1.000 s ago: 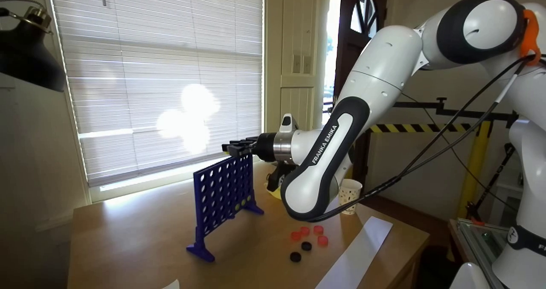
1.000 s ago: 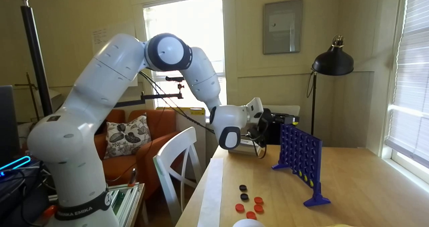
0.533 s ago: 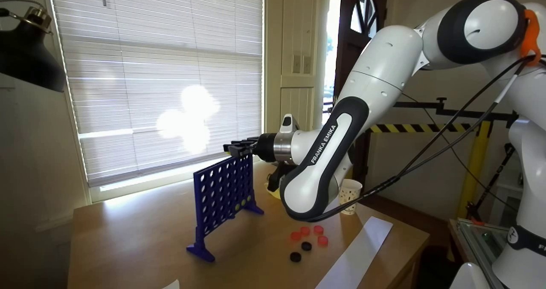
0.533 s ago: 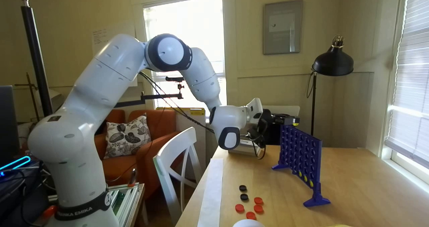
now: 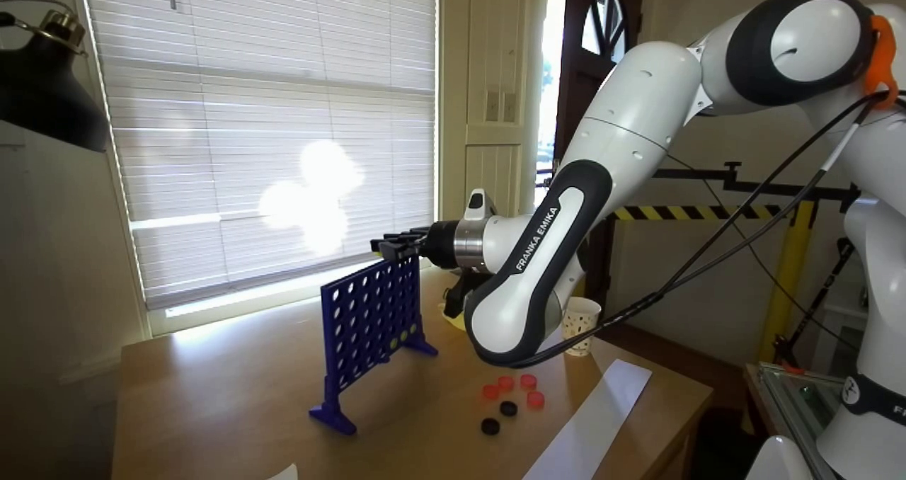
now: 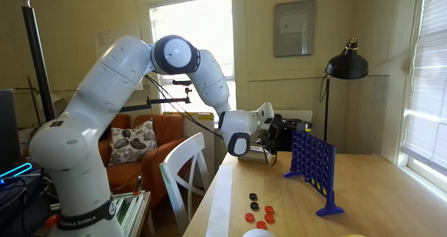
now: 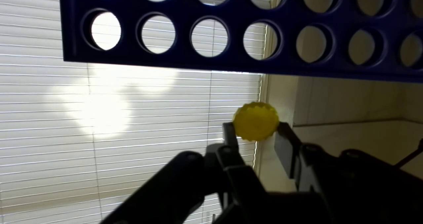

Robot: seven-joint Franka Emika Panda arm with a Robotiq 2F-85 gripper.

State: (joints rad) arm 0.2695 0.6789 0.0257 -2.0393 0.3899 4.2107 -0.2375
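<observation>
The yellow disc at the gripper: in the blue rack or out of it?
Out: the wrist view shows the yellow disc pinched in the gripper, with a gap between it and the blue rack.

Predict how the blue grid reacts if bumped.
Likely light for its size: the blue grid is a thin, perforated panel. Probably stiff, since it stands straight without sagging. Could tip if pushed high on its face, being tall on just two end feet.
</observation>
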